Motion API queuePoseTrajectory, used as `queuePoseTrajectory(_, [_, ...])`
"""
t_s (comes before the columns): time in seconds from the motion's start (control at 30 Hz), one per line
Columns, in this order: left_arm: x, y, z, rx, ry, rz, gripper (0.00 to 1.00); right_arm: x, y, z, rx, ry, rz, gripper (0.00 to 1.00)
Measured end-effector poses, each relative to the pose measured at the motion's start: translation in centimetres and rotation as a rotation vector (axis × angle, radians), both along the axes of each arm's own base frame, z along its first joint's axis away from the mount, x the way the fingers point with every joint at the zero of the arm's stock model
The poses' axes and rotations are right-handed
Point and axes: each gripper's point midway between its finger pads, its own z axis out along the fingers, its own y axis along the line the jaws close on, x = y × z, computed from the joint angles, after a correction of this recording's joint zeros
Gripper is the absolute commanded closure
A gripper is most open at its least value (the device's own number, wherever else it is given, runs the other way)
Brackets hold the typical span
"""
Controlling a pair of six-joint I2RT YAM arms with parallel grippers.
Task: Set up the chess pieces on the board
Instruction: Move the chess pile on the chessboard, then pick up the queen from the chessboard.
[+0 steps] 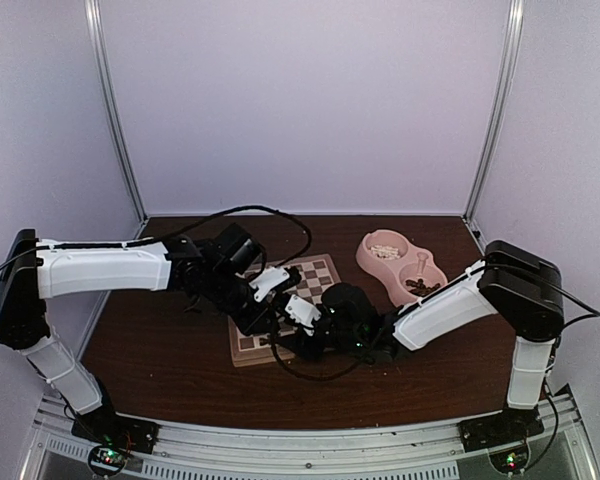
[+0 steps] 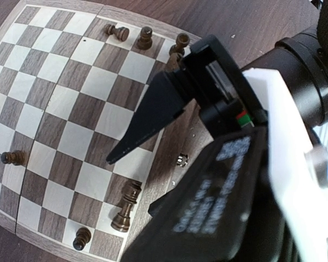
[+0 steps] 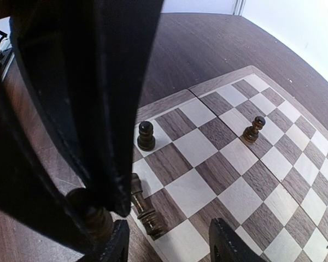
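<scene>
Right gripper [image 3: 169, 244]: jaws are standing part-way apart, holding nothing, over the board [image 3: 192, 192] corner.
Toppled dark piece [image 3: 144, 212]: is lying just ahead; light, rigid, smooth, likely rolling; I'd be pinching its narrow waist.
2 pawns [image 3: 146, 136]: are standing farther on.
Left gripper [image 2: 112, 158]: jaws are pressing shut, apparently on something small.

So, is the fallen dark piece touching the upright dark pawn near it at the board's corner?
Apart. The right wrist view shows bare board between the fallen piece and the upright pawn.
</scene>
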Motion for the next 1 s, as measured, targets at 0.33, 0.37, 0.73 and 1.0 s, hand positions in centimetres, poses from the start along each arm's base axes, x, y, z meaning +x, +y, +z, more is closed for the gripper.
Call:
queuePoseTrajectory(0.33, [2.7, 2.8, 1.1, 0.025, -0.066, 0.169, 0.96, -0.1, 1.1, -0.6, -0.010, 0.038, 0.027, 0.56])
queuePoseTrajectory(0.37, [3.2, 3.3, 1.7, 0.015, -0.087, 0.199, 0.96, -0.3, 1.3, -0.8, -0.013, 0.044, 0.036, 0.56])
queuePoseTrajectory(0.73, [5.2, 7.2, 6.5, -0.077, -0.238, 0.364, 0.93, -1.7, 2.0, -2.6, -0.058, 0.112, 0.103, 0.79])
queuePoseTrajectory(1.0, [5.2, 7.7, 5.9, -0.055, -0.238, 0.377, 0.93, -1.8, 2.0, -2.6, -0.064, 0.122, 0.106, 0.89])
